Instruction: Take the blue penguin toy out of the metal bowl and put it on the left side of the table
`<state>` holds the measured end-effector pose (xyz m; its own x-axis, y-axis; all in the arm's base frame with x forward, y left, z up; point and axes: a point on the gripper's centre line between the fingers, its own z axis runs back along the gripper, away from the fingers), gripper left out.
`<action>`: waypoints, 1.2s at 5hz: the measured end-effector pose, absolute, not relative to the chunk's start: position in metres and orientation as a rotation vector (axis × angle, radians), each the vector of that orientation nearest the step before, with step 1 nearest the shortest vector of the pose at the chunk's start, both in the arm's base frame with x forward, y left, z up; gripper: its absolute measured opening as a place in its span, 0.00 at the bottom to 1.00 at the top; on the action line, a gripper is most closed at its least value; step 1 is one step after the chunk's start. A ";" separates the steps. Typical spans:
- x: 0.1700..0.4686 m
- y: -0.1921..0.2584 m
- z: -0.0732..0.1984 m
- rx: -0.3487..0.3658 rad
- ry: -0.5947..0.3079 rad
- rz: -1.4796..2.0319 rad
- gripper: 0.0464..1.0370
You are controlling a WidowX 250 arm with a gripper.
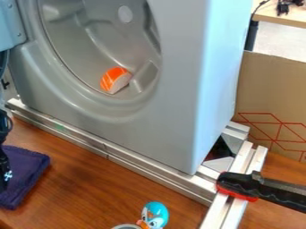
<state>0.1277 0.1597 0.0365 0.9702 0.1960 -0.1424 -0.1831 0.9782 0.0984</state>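
Gripper (6, 173) at left edge, by purple cloth (27, 174); spread or pressed together, cannot tell. Orange-and-white piece (116, 80) inside grey drum (83, 47). Blue bird toy (155, 215) near bottom edge.

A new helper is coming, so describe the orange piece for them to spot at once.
Find the big grey machine on metal rails and look into its round opening. Low inside lies a small orange piece with pale stripes and a whitish side. That colour sets it apart from the purple cloth and mostly blue toy outside.
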 end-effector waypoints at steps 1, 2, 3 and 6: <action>0.127 0.158 0.034 0.077 0.158 0.192 0.96; 0.133 0.125 0.046 0.042 0.113 0.115 0.96; 0.145 0.090 0.063 -0.009 0.034 0.029 0.96; 0.185 0.005 0.080 -0.148 -0.098 -0.264 0.96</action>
